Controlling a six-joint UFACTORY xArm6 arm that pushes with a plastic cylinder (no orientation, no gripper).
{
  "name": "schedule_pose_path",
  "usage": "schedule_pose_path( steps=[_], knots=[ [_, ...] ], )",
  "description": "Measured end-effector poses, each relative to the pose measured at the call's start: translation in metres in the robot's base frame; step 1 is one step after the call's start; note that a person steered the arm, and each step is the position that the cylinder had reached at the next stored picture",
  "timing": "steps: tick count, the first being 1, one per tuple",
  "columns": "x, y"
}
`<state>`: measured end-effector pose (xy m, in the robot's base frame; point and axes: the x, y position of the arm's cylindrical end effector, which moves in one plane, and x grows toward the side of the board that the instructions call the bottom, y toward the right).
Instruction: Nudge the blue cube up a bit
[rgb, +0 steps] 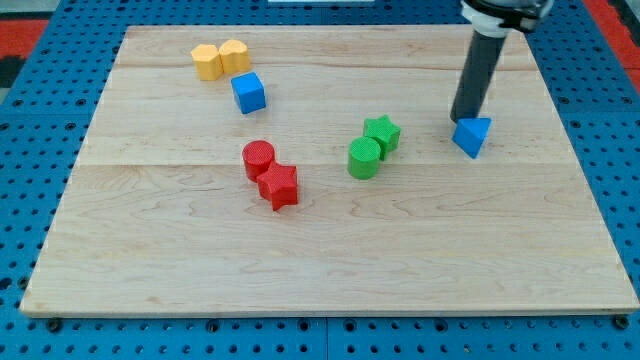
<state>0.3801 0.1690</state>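
1. My tip (463, 119), the lower end of a straight dark rod descending from the view's top right, carries no hand and grasps nothing
2. It rests on the wooden board (330, 260), touching the blue triangular block (472, 136)
3. The blue cube (248, 93) sits well apart, upper left, just below two yellow blocks (221, 59)

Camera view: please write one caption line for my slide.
Rod tip touches the blue triangular block at the board's right; the blue cube sits untouched below two yellow blocks.
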Motion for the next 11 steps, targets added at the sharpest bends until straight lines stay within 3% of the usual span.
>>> schedule_pose_path(
  steps=[1, 2, 3, 4, 5, 6, 8, 11],
  knots=[
    [-0.015, -0.065],
    [0.034, -0.031],
    [0.034, 0.015],
    [0.020, 0.012],
    [0.009, -0.057],
    [-0.059, -0.107],
    [-0.032, -0.202],
    [-0.040, -0.406]
  ],
)
